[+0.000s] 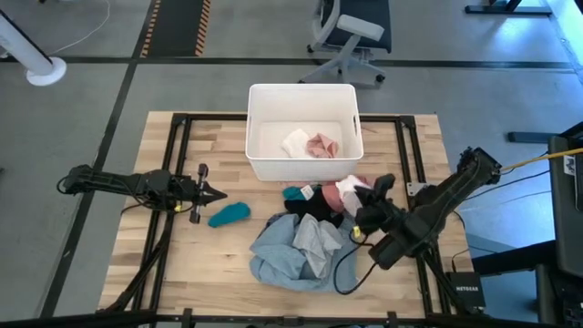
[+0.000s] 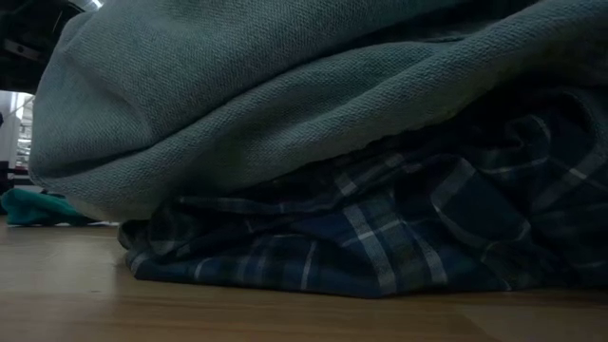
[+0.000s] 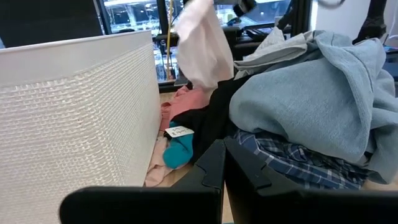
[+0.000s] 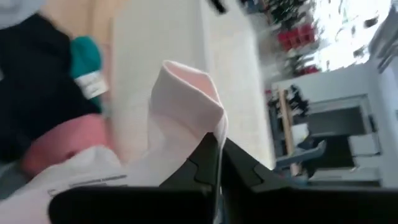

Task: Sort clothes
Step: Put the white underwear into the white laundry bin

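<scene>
"NETGEAR" on the black box (image 1: 466, 292) at table edge

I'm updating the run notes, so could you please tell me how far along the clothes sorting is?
Early stage. Done: a white piece and a pink piece lie in the bin. In hand: the right gripper is shut on a pale pink-white cloth lifted beside the bin. Left: the grey-blue shirt, plaid shirt, black piece, salmon-pink piece, two teal pieces. The left gripper waits, shut.

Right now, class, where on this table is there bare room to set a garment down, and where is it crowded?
Free: the bare wood of the table on the left arm's side, bordered by the left gripper and the teal piece. Crowded: the strip between the white bin and the grey-blue shirt, where the right gripper holds a white piece.
</scene>
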